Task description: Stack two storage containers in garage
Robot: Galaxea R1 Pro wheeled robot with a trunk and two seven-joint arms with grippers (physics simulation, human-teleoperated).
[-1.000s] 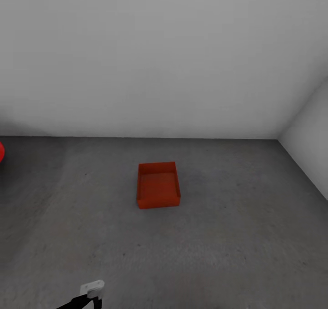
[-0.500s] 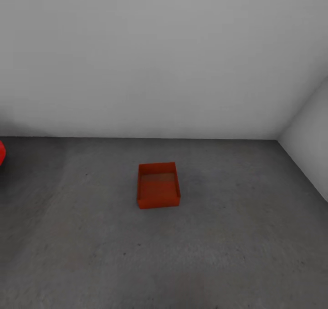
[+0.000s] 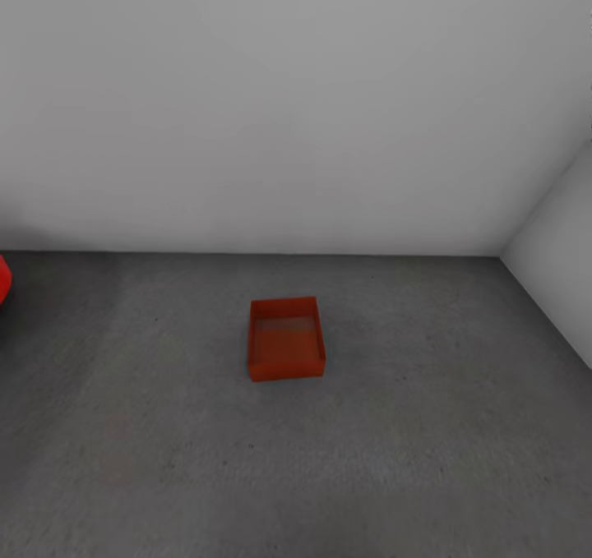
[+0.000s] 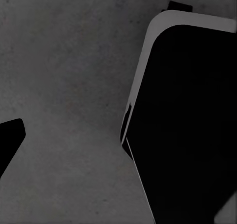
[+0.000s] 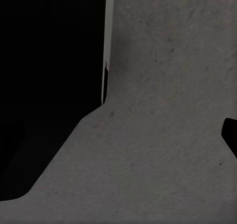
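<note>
The garage had plain pale walls (image 3: 296, 106) and a rough dark concrete floor (image 3: 427, 459). One orange-red box (image 3: 285, 338) sat flat on that floor, open side up, a little out from the back wall, with the wall corner well off to its right. A sliver of the red car (image 3: 3, 279) showed far to the box's left. The box looked to be a single one, with nothing stacked in it, so the second box likely remained to be fetched. To do that well, the robot should turn away without nudging the box, keeping clear floor on its near side for the return. The wrist views showed dark robot bodywork over concrete; I could not tell whether either gripper's jaws were spread or pressed together.
</note>
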